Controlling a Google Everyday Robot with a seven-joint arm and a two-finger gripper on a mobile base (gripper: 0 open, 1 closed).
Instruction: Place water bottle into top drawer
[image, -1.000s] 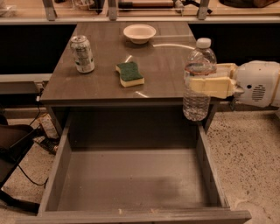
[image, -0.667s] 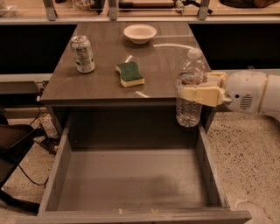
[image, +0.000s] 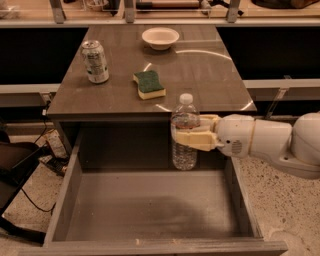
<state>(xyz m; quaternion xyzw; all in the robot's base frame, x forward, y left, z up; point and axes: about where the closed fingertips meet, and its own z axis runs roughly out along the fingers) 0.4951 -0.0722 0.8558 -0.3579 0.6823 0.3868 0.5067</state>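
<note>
Looking at a table (image: 200, 75) with the drawer (image: 150, 210) open under its front edge. In from the right, gripper (image: 182, 131) clamped around the bottle (image: 185, 155), holding it upright over the drawer's back, right of center. Up on the table: can (image: 95, 61) left, sponge (image: 149, 84) middle, bowl (image: 160, 37) at the back.

Dim warm light; glare arcs on tabletop (image: 210, 80); pale pincer (image: 183, 131) above shadowed top drawer (image: 150, 210)

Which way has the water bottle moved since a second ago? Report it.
Yes. Held in the gripper, the water bottle moved left from the right edge of the table and lower, now over the top drawer.
</note>
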